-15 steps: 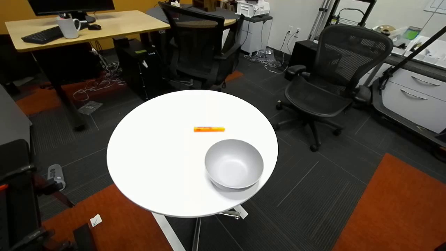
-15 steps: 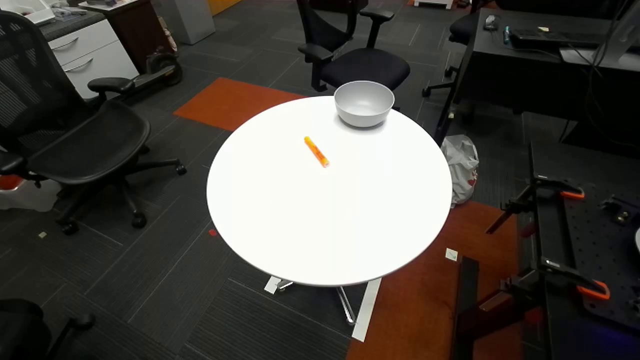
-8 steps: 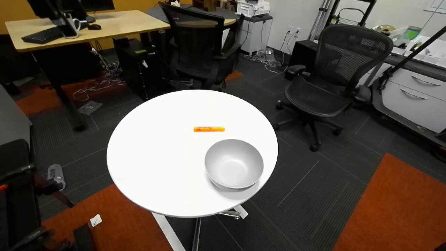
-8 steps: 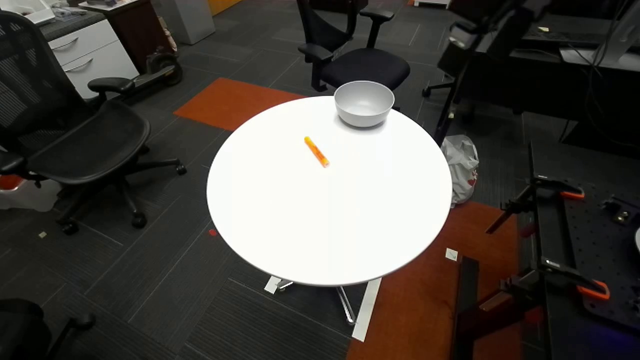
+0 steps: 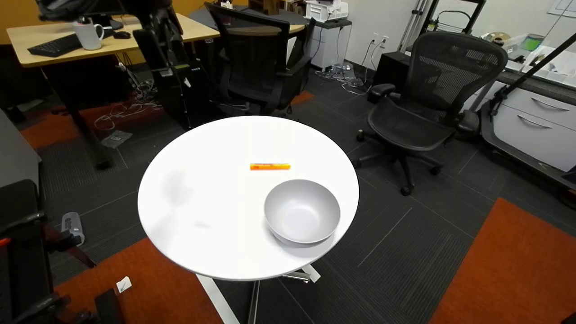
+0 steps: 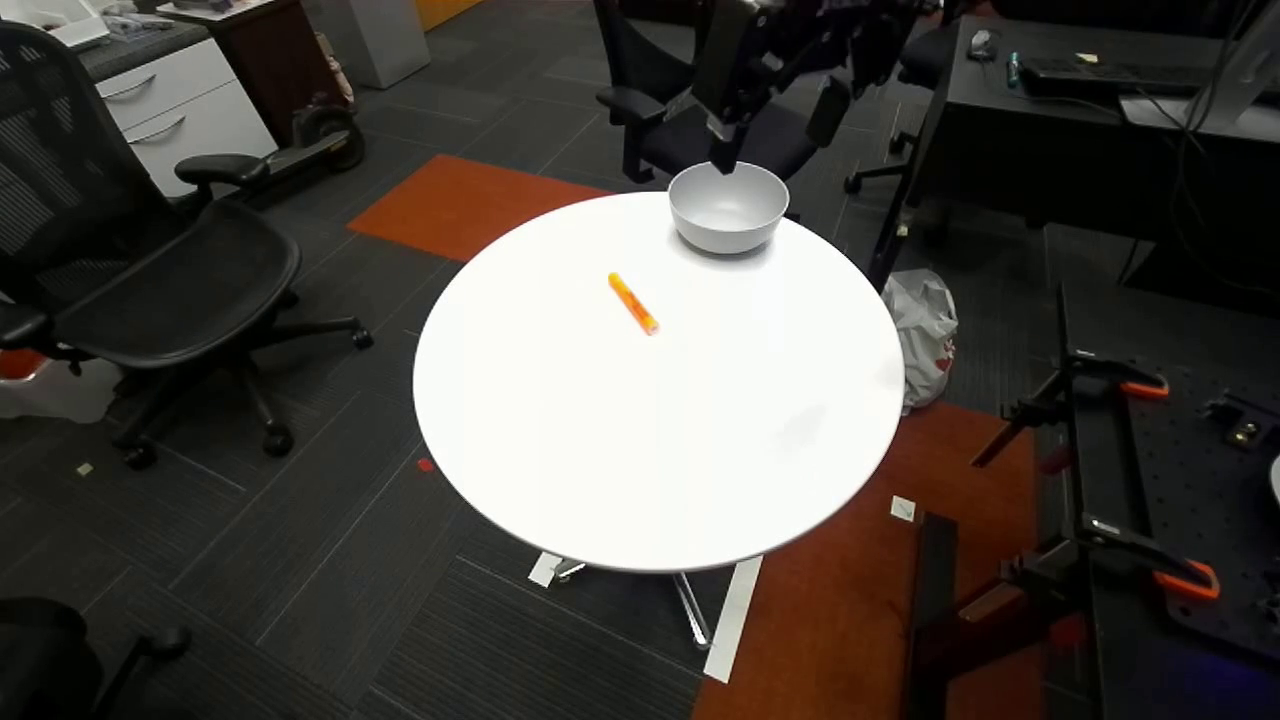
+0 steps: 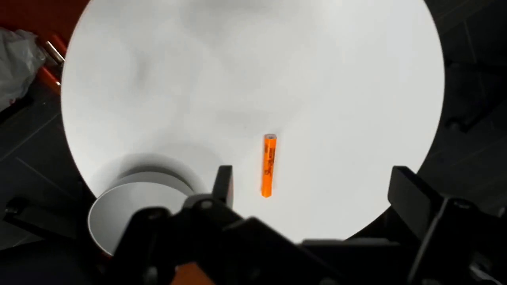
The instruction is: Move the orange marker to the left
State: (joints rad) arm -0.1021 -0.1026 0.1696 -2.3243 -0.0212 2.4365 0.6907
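Observation:
The orange marker [image 7: 268,166] lies flat on the round white table [image 7: 356,99], touching nothing but the tabletop. It also shows in both exterior views [image 5: 270,167] [image 6: 634,304]. My gripper [image 7: 312,180] is open and empty, high above the table. In the wrist view the marker appears between the two fingers, nearer the left finger and a little ahead of the tips. The black gripper [image 6: 775,140] also shows in an exterior view, where it overlaps the far rim of the bowl. In an exterior view, it hangs blurred at the upper left behind the table edge.
A round grey bowl [image 5: 302,211] stands on the table near the edge, close to the marker; it shows at the lower left of the wrist view [image 7: 138,202]. Black office chairs [image 5: 432,90] [image 6: 740,120] and a wooden desk [image 5: 153,29] stand around the table.
The arm has come into both exterior views and swung over the table area; soft shadows now fall on the tabletop. The marker and bowl have not moved.

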